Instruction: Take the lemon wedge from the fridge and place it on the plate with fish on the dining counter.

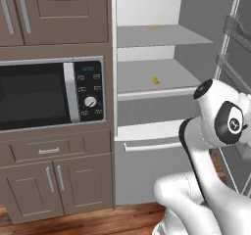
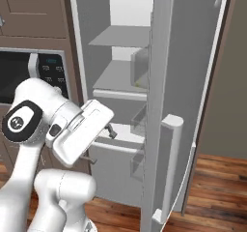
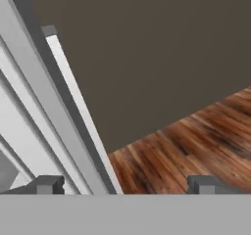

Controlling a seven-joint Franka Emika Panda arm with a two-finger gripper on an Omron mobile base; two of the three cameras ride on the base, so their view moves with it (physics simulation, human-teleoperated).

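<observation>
The fridge (image 1: 196, 38) stands open in front of me, its light grey shelves visible in the left base view. A tiny yellow lemon wedge (image 1: 156, 80) lies on the second shelf, near its front edge. In the right base view my gripper (image 2: 100, 146) hangs open in front of the lower part of the fridge (image 2: 188, 57), below the shelves and well short of the wedge. Both fingertips (image 3: 46, 184) show in the hand view, spread wide with nothing between them. The plate with fish and the dining counter are out of view.
A thin orange-tan stick (image 1: 156, 27) lies on the upper shelf. The swung-open fridge door (image 2: 169, 144) with its bins stands to the right of my arm. A black-fronted microwave (image 1: 49, 94) sits in brown cabinets on the left. Wooden floor (image 3: 196, 141) runs below.
</observation>
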